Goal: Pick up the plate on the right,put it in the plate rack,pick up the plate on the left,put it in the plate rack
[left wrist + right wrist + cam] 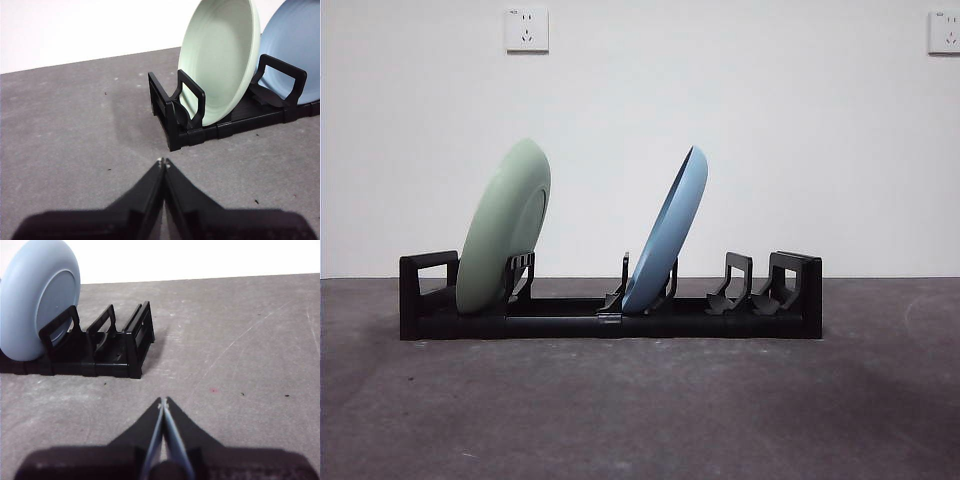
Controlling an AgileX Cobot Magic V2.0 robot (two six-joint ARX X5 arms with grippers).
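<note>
The black plate rack (pixel 610 322) stands across the middle of the grey bench (pixel 640 410), carrying a pale green plate (pixel 503 228) tilted near its left end and a blue plate (pixel 666 232) leaning mid-rack. The left gripper (pixel 163 161) and right gripper (pixel 162 401) are both clenched, grasping nothing, above bare bench. Behind, a white wall (pixel 740 120) carries what look like sockets (pixel 526 29).
</note>
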